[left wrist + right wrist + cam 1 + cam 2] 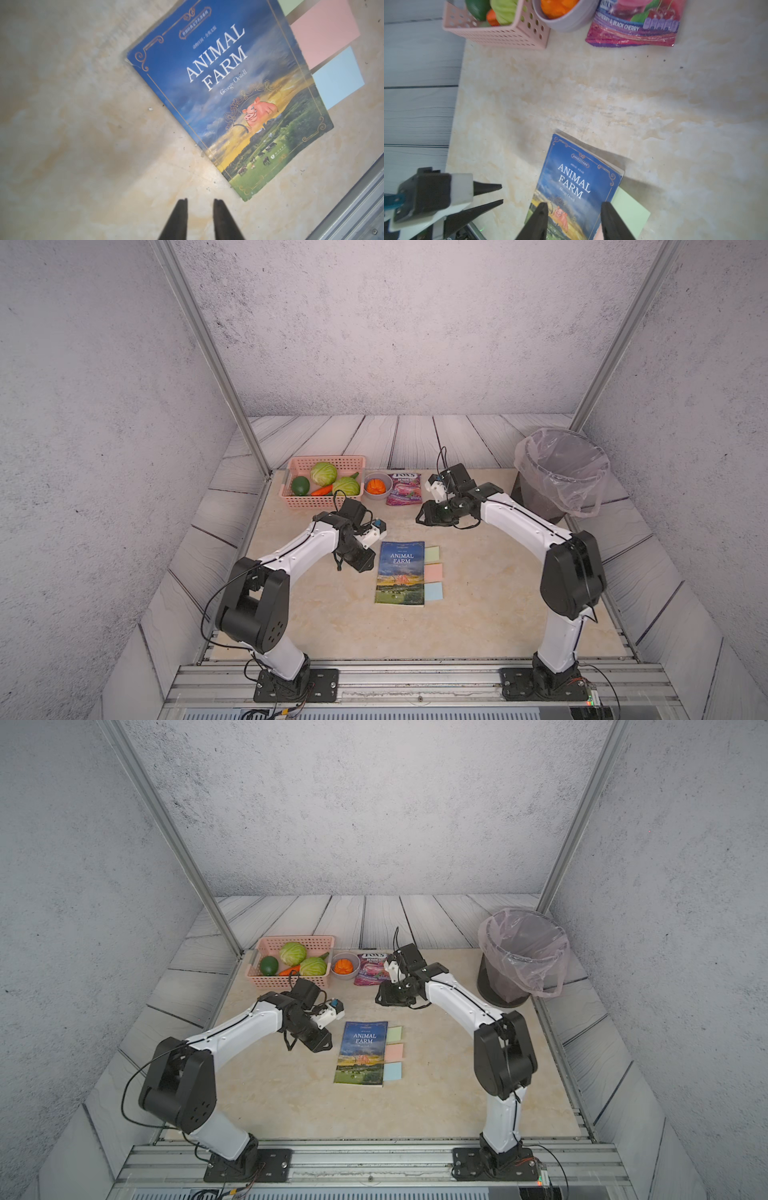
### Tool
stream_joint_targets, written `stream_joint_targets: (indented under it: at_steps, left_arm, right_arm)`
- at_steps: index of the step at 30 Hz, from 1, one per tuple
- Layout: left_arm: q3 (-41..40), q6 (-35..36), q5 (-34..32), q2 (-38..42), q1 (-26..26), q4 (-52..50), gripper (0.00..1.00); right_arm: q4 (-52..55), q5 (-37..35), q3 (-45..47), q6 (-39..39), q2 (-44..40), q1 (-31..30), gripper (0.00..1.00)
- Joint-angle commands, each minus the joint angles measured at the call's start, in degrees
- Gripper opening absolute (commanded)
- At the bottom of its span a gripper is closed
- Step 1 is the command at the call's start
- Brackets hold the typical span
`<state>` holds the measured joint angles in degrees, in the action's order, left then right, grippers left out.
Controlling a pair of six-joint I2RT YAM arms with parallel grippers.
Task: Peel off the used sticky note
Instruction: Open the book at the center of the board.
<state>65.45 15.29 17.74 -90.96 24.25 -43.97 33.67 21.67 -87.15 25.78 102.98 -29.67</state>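
Flat on table (332, 626), cover up: book (400, 572). Stuck along its edge on R-arm side, poking out: 3 sticky notes, far to near – green note (432, 554), pink note (434, 571), blue note (434, 591). No writing visible; can't tell which is used. L gripper (200, 204): open, empty, above table just beside book's spine side. R gripper (573, 208): open, empty, raised near book's far end. At back: basket (328, 502), bowl (376, 497), candy bag (404, 489); bin (540, 497) far R.

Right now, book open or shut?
Shut. The book lies flat, front cover up; three sticky notes stick out along one edge.
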Motion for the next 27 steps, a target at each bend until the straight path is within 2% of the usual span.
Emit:
stream_joint_targets:
  at_steps: [1, 5, 12, 20, 27]
  left_arm:
    - [0.94, -1.54, -2.09, 3.06, 0.28, -1.98, 0.46]
    - [-3.07, -5.03, -1.88, 6.23, 0.27, 3.71, 0.49]
    - [-6.95, -6.17, -2.12, 6.08, 0.18, 7.16, 0.51]
    - [-7.53, -6.50, -6.29, 4.86, 0.18, 8.92, 0.54]
    - [-7.66, -6.50, -7.26, 4.67, 0.13, 9.07, 0.61]
  right_arm:
    - [-3.83, 1.92, 9.17, 6.63, -5.54, -0.29, 0.51]
    - [-11.42, 5.01, 20.03, 12.72, -11.52, -0.71, 0.55]
    - [-8.90, 4.63, 25.14, 11.76, -15.36, -3.11, 0.56]
    - [-10.98, 3.51, 26.11, 13.75, -14.17, -6.02, 0.56]
    - [-9.03, 1.27, 21.34, 13.37, -10.36, -6.16, 0.56]
